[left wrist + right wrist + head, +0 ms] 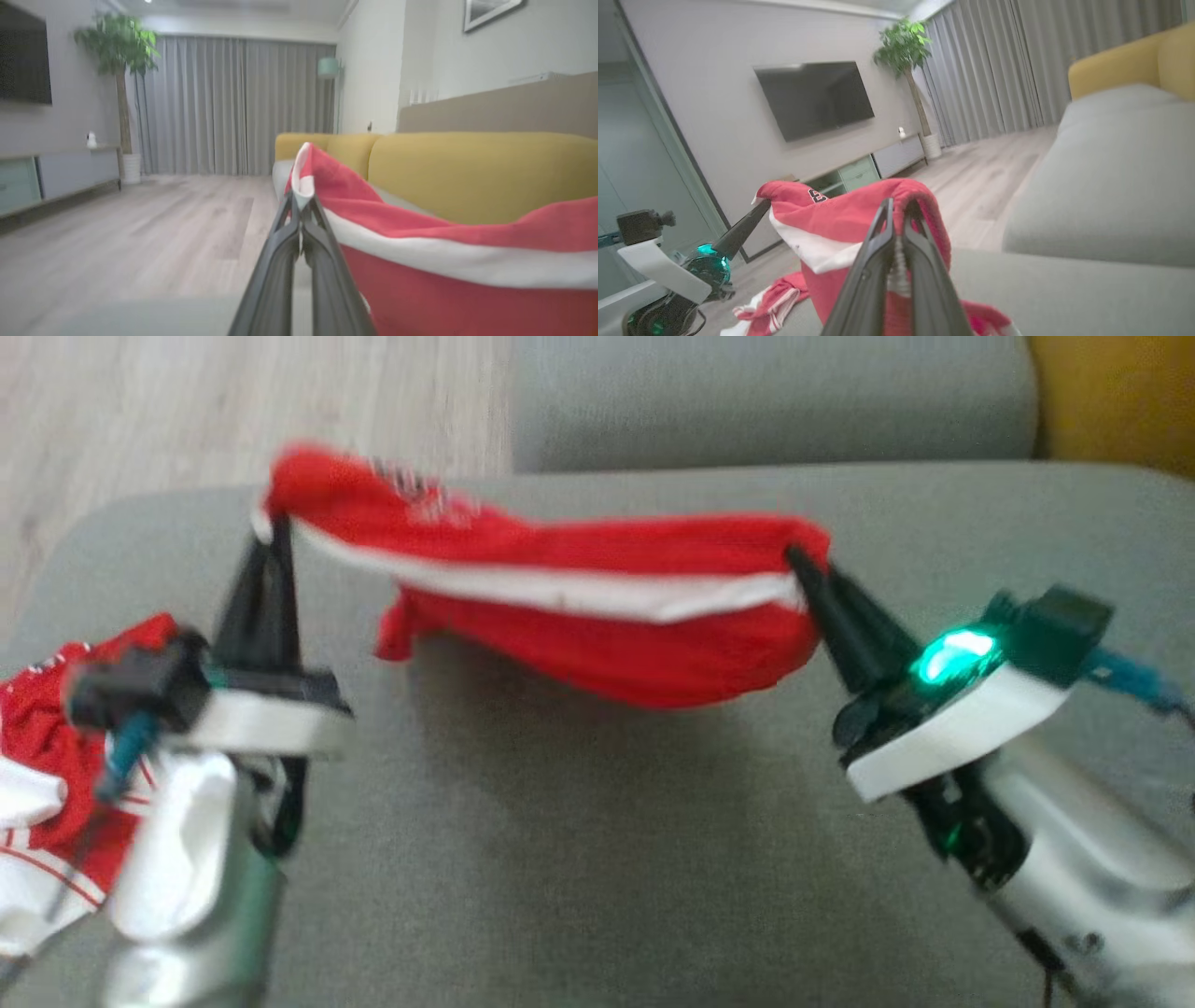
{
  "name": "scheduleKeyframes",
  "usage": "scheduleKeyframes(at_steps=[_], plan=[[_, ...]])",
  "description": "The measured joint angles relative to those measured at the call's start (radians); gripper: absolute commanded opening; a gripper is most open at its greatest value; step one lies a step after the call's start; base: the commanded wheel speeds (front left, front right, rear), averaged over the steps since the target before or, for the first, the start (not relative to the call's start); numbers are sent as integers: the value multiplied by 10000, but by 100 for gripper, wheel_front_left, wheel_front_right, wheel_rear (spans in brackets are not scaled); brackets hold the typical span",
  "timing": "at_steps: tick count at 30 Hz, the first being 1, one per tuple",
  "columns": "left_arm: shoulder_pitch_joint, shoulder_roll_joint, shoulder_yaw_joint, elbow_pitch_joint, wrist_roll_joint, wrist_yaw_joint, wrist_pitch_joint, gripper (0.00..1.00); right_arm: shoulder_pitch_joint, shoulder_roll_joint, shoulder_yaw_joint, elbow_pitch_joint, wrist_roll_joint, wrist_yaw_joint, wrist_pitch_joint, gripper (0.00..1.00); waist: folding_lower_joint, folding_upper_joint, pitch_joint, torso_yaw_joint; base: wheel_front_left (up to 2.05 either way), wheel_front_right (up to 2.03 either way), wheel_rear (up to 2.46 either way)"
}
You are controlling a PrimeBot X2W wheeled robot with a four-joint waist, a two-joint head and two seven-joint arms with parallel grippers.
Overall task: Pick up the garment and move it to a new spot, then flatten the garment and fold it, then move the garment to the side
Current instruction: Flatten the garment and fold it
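Red garment (597, 616), pinched, left gripper (276, 530), right gripper (796, 560)

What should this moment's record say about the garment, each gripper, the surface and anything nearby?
garment: red garment with a white band, held up, sagging in the middle
left gripper: shut on one end of the garment
right gripper: shut on the other end
surface: grey cushion beneath; contact with the sagging part unclear
nearby: red and white cloth at the cushion's left edge
stage: not yet flattened or folded
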Motion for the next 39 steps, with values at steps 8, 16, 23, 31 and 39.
scheduleKeyframes(at_steps=[8,16,23,31,39], plan=[[-2094,1129,-842,-1634,-92,-81,784,0,-1376,-1014,-483,-1486,815,0,0,0,-2,0,-873,-77,0,0,0],[-2715,1356,-1152,-1724,-709,-77,2429,0,-2345,-1423,-261,-1333,1444,0,554,0,0,0,-433,-53,0,0,0],[-3585,936,-1030,-272,-800,504,1923,0,-4003,-1032,136,529,918,0,554,0,3,0,820,-38,0,0,0],[-6032,-10,-500,1649,-874,830,88,0,-6996,-715,533,2380,-731,0,25,0,4,0,2383,70,0,0,0],[-2590,-803,330,3657,-1962,272,31,0,-4119,-754,2052,2318,-219,0,0,0,-1,0,2640,174,0,0,0]])
